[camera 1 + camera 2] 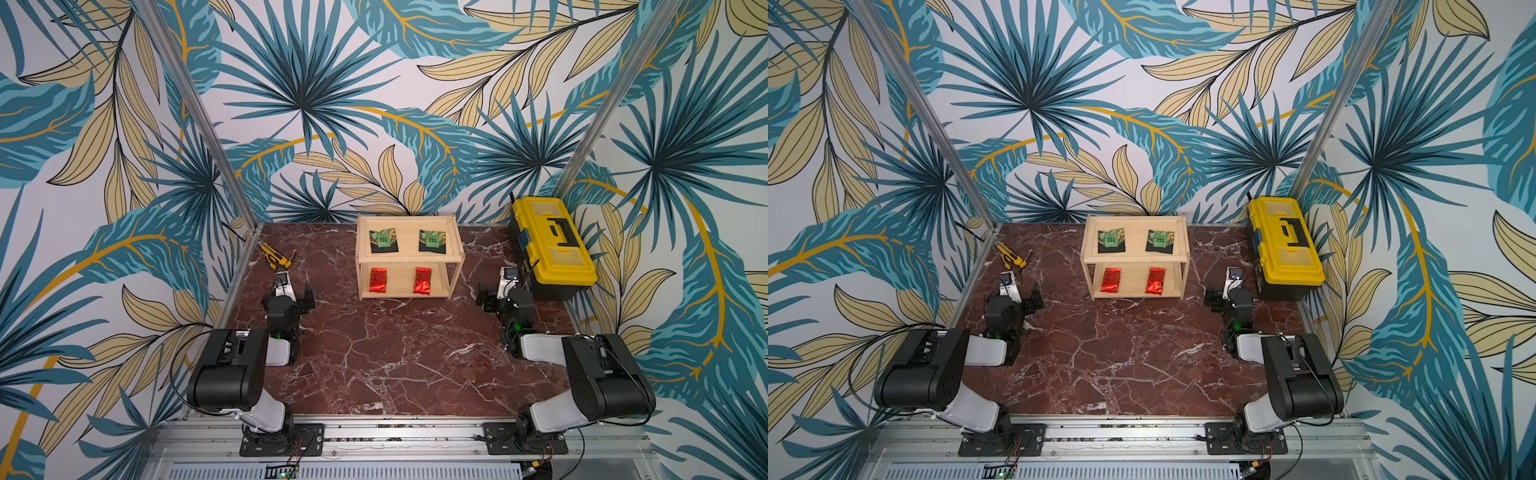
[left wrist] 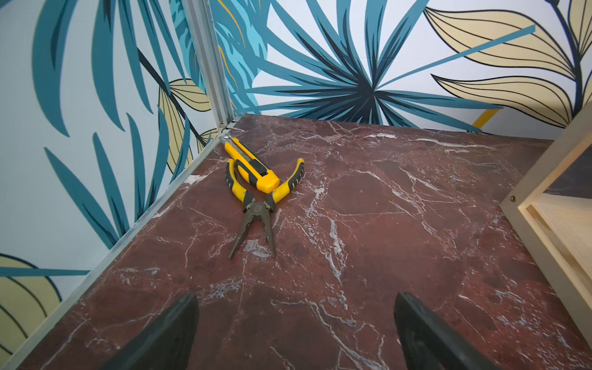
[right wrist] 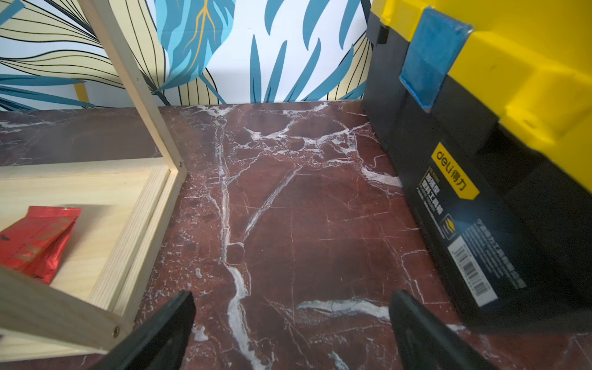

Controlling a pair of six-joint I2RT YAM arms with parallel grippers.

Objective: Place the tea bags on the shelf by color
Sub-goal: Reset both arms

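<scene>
Sorted shelf on a red marble counter (image 1: 395, 357), both arms parked.

The toolbox (image 1: 550, 245) stands beside the shelf (image 1: 409, 259), whose top tray holds two green tea bags (image 1: 383, 240) and whose lower tier holds two red tea bags (image 1: 378, 281). The left gripper (image 2: 294, 333) and right gripper (image 3: 293, 333) have fingers spread, empty. Pliers (image 2: 256, 205) lie under a utility knife (image 2: 251, 165).

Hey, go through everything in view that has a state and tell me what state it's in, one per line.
Left gripper: open, empty.
Right gripper: open, empty.
Green tea bags: flat on the shelf's top tray.
Red tea bags: on the lower tier.
Toolbox: lid closed.
Pliers: spread open.
Utility knife: resting across the pliers' handles.
</scene>
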